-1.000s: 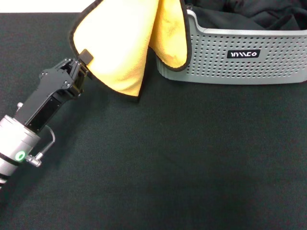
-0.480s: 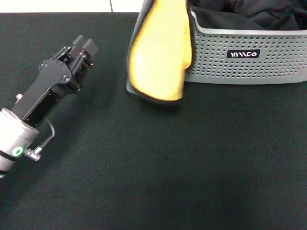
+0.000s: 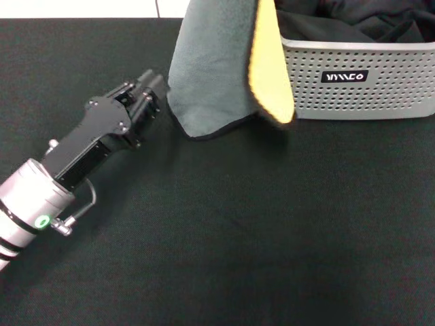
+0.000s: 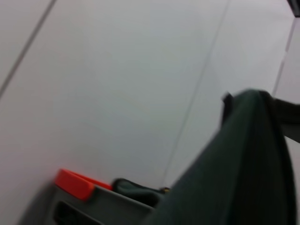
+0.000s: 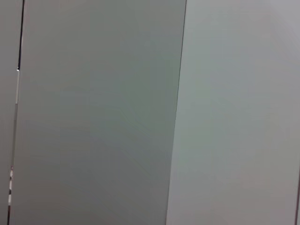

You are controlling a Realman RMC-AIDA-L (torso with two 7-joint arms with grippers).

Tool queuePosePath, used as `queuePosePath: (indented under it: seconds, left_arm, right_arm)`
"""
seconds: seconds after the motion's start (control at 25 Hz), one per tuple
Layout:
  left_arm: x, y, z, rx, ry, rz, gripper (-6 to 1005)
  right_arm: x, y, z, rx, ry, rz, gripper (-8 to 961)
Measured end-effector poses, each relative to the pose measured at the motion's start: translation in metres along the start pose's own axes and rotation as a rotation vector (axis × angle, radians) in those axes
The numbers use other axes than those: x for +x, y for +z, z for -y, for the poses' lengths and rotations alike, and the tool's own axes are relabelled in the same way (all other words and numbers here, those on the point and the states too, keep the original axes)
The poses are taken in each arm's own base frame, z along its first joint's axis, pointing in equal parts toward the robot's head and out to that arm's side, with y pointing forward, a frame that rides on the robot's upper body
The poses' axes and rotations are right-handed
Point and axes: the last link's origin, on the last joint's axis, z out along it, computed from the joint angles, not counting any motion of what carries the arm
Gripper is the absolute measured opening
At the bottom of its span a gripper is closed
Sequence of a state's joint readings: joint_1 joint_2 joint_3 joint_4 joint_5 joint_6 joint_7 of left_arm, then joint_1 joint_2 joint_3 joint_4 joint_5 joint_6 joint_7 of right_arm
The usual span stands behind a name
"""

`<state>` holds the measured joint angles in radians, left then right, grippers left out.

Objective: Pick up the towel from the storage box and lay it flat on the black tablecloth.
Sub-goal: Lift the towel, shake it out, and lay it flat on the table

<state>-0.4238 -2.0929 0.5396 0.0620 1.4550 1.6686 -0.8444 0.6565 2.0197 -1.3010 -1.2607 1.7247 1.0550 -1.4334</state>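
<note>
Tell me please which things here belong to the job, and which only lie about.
Belonging to the job:
- the towel, hanging from the right gripper, grey face outward
- the storage box
- the black tablecloth
- the left gripper, beside the towel

Only lying about:
- black cloth bundle inside the box

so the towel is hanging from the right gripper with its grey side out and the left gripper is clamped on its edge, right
Not quite. In the head view the left gripper is beside the towel, not holding it. The rest is right: it hangs grey side out from the right gripper.
</note>
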Motion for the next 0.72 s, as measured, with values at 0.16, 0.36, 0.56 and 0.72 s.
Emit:
queuePosePath:
  seconds: [0.16, 0.36, 0.56, 0.72]
  left_arm:
    - [-0.005, 0.001, -0.005, -0.007, 0.019, 0.008, 209]
    - [-0.01, -0.001, -0.007, 0.012, 0.052, 0.005, 359]
    - [-0.011, -0.003, -0.007, 0.013, 0.043, 0.017, 457]
    - [-0.013, -0.001, -0.007, 0.008, 0.019, 0.028, 455]
  right_arm:
    - [-0.002, 0.018, 0.004, -0.006, 0.004, -0.009, 58]
    - [0.0, 0.039, 0.008, -0.02, 0.018, -0.035, 59]
    - [0.002, 0.051, 0.01, -0.018, 0.002, -0.066, 60]
    - [0.002, 0.057, 0.009, -0.022, 0.001, -0.071, 61]
